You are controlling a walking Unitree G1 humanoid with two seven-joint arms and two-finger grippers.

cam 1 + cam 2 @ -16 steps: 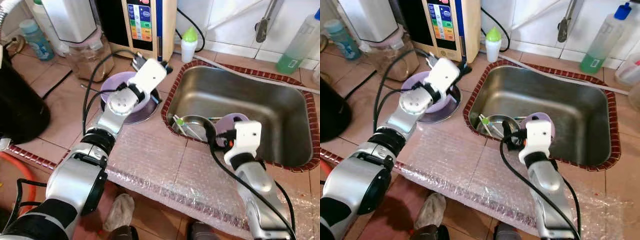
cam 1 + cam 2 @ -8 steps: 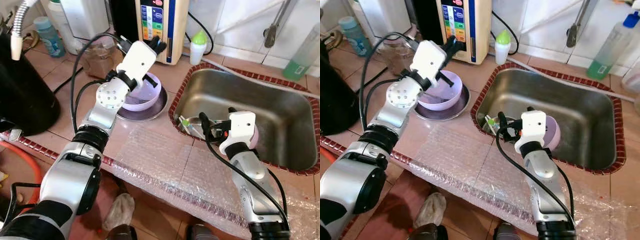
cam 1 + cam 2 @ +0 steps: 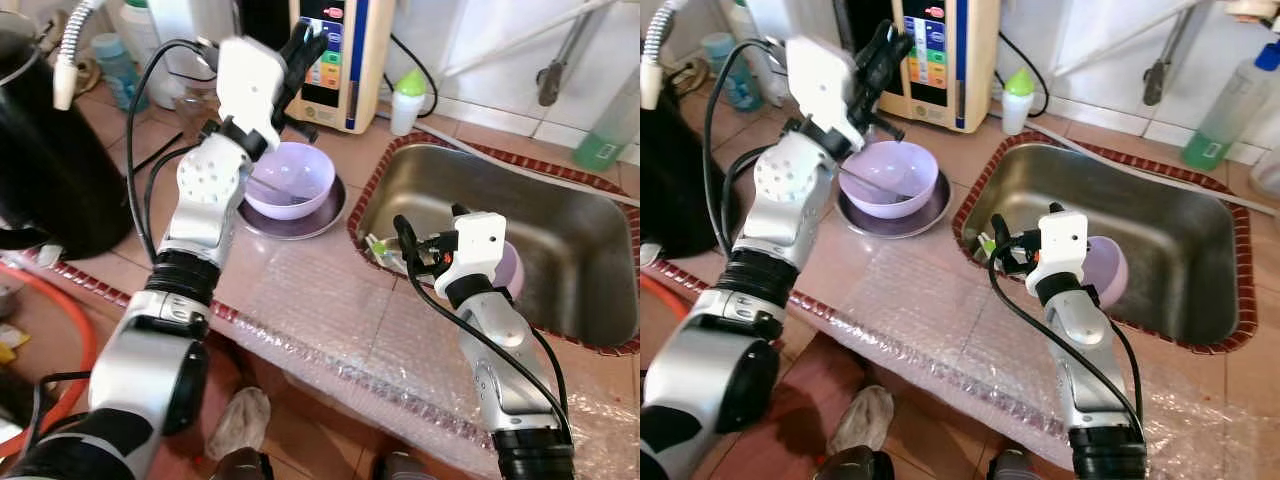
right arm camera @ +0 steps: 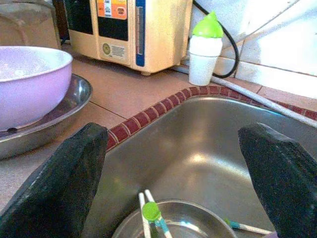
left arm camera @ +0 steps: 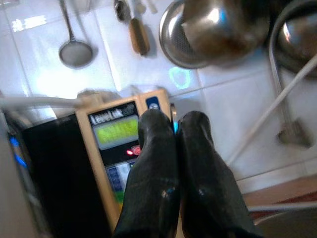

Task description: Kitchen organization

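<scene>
- Far left on the tiled surface (image 3: 120, 210), the left end effector (image 3: 885, 45) is raised well above the dishes, its two black fingers pressed together with nothing between them, pointing at the water machine (image 3: 345, 50) against the wall.
- Just below and to its right sits the lilac bowl (image 3: 290, 180), upright in a shallow steel plate (image 3: 325, 213), with what looks like a thin utensil lying inside it.
- A sheet of bubble wrap (image 3: 330, 320) covers the near edge of the surface, between the plate and the sink.
- In the sink (image 3: 590, 250), a steel dish (image 4: 173, 230) holds green-tipped chopsticks (image 4: 151, 213) at the near-left corner; a second lilac bowl (image 3: 1105, 272) lies just right of it, partly hidden behind the right wrist.
- The right end effector (image 4: 178, 173) hovers over that corner with fingers spread wide, empty. The chopsticks lie directly ahead and below, between its fingers, their length running roughly along its reach, so I'd judge the right arm much the nearer for whatever comes out of the sink.
</scene>
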